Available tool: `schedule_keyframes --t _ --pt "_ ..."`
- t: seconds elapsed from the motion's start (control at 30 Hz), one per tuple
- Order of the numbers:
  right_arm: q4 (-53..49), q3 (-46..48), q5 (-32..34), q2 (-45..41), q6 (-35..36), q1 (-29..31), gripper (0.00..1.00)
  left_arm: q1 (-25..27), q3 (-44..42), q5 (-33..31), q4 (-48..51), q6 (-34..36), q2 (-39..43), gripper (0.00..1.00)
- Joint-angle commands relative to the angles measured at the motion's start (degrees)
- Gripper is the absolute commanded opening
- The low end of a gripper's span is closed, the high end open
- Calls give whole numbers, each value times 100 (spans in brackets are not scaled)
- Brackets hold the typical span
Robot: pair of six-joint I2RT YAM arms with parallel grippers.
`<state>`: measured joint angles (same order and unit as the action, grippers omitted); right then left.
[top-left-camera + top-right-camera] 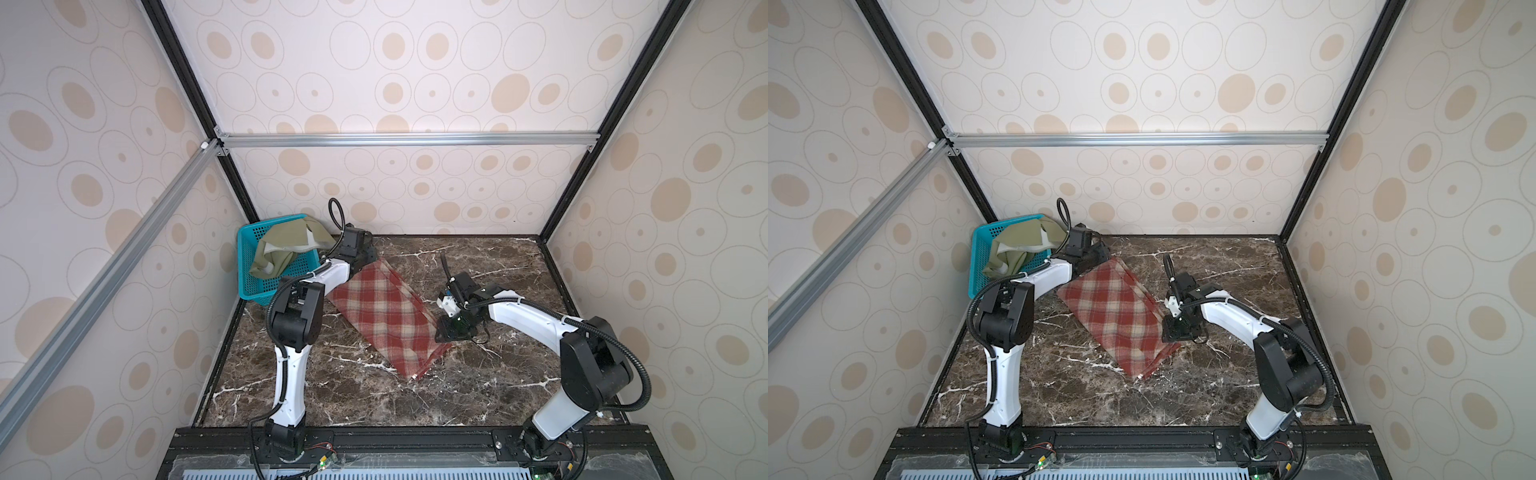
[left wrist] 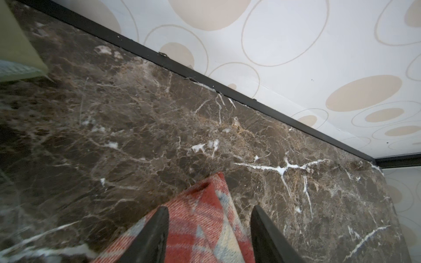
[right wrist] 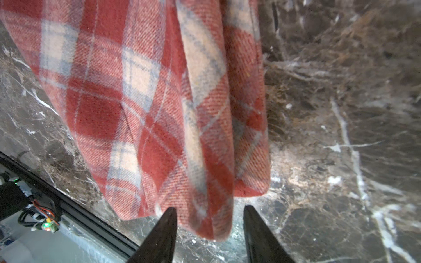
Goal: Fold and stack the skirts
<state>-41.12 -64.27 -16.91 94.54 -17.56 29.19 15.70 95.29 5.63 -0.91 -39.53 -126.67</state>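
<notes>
Right claw (image 3: 209, 207), left claw (image 2: 210, 206): spread, gripping nothing, at opposite ends of plaid skirt (image 1: 386, 316), folded, centre frame on tabletop (image 1: 498, 374). Olive skirt (image 1: 286, 249): in basket (image 1: 245, 266), centre-left. Lift claws straight, sparing the fold.

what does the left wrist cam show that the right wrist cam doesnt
Left wrist only: the patterned back wall and a corner of the olive-green skirt. Right wrist only: the front rail with wiring and a green light. Both: the plaid skirt on the marble table, with the left gripper and right gripper each open at its edge.
</notes>
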Motion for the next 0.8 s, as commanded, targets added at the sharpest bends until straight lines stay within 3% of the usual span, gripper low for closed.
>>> schedule_keyframes --t 0.0,0.07,0.13,0.2,0.27,0.63,0.77 --pt "197 66 8 167 -29 -9 51 -58 557 208 168 194 -480 62" --pt "259 59 14 211 -76 -14 49 -76 822 265 286 218 -744 65" --pt "326 66 -19 244 -88 -10 34 -94 1029 288 361 227 -932 66" --pt "291 60 -51 321 -99 -19 12 -104 1132 285 359 210 -1059 66" --pt "165 33 -102 388 -105 -18 0 -114 1142 285 288 200 -1088 66" --pt "-71 134 -254 126 -270 -15 0 -173 1174 533 -15 309 -1138 66" --pt "-50 145 -296 147 -285 -12 0 -173 1225 536 159 425 -1143 55"
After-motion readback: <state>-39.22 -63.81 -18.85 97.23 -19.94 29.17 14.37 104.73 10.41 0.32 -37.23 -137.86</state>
